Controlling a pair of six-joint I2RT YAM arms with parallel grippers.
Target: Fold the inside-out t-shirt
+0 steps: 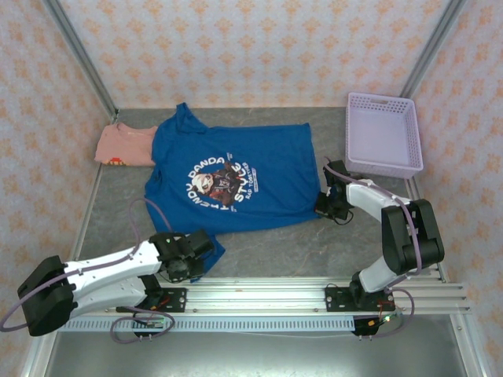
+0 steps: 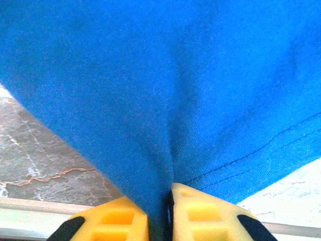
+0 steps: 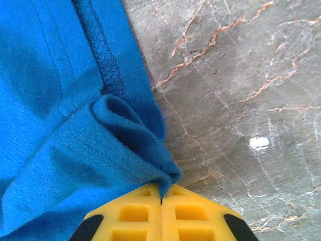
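you have the blue t-shirt spread flat on the desk. left pincer is clamped on its near-left edge. right pincer is clamped on its near-right corner.

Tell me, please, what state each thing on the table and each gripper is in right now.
blue t-shirt, mostly spread flat, pinched at two edges.
pink shirt, lying flat, one edge under the blue t-shirt.
basket, upright, empty.
left gripper, shut on the blue t-shirt.
right gripper, shut on the blue t-shirt.
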